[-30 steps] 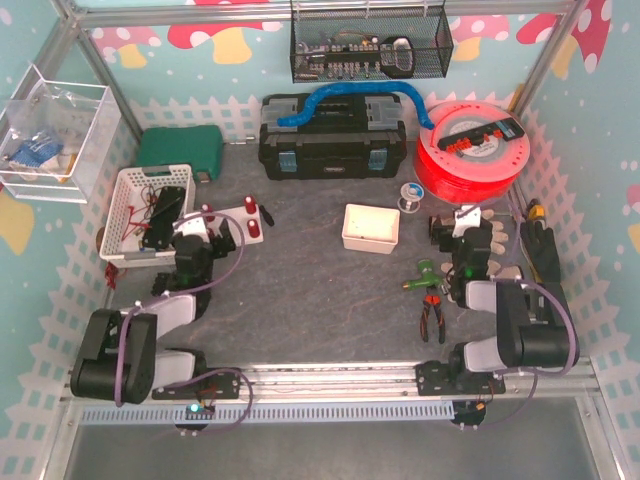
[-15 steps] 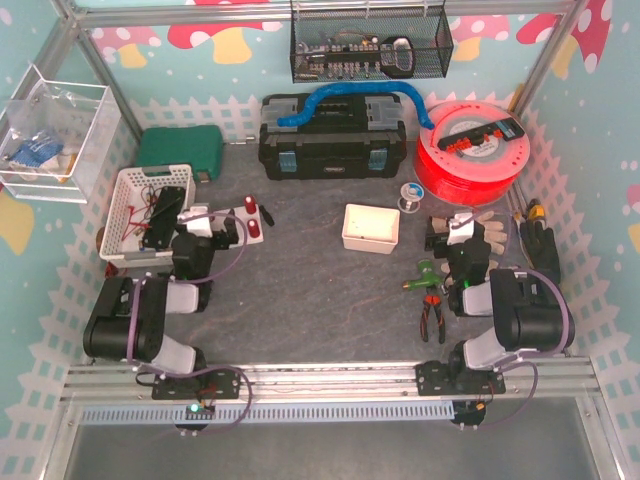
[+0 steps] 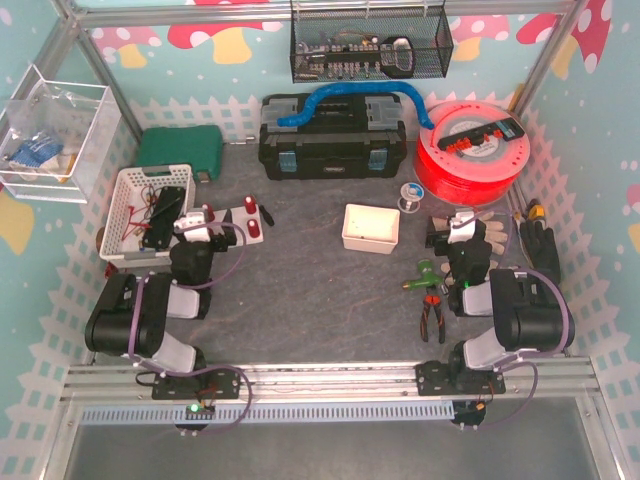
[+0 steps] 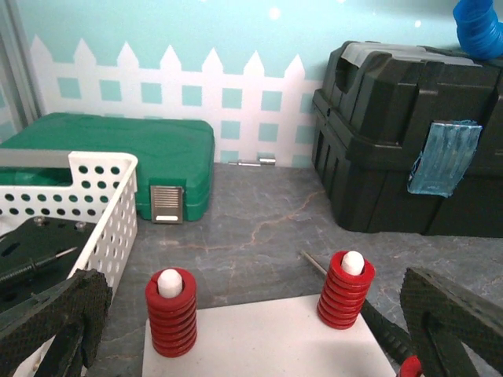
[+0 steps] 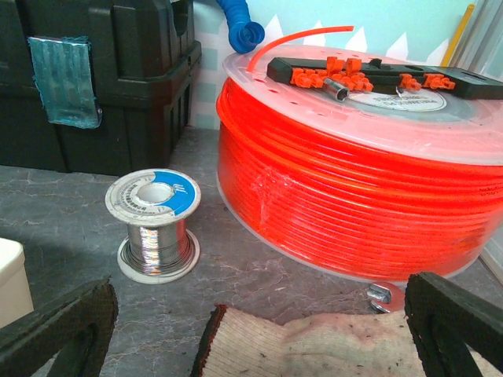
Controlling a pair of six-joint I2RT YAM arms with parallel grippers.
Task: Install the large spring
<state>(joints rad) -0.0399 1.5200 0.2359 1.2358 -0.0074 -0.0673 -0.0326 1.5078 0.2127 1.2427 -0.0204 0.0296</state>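
A white base plate (image 4: 259, 342) lies just ahead of my left gripper (image 4: 251, 349), which is open with nothing between its black fingers (image 4: 55, 314). Three ribbed red coils stand upright on white pegs on the plate. The one at the left, which looks taller, is the large spring (image 4: 170, 312); a shorter spring (image 4: 346, 290) stands at the right. From above, the plate (image 3: 240, 218) sits beside the left gripper (image 3: 195, 226). My right gripper (image 5: 259, 338) is open too, over a knit glove (image 5: 330, 345) far from the plate (image 3: 455, 228).
A white basket (image 3: 140, 205) and a green case (image 3: 180, 150) are at the left. A black toolbox (image 3: 330, 135) stands at the back, next to an orange filament reel (image 3: 470, 150). A solder spool (image 5: 153, 224), a white box (image 3: 370, 227) and pliers (image 3: 432, 315) are mid-table.
Both arms have folded back toward their bases. The left gripper has drawn slightly away from the plate, and the right has not moved for the last half second. Both stayed open.
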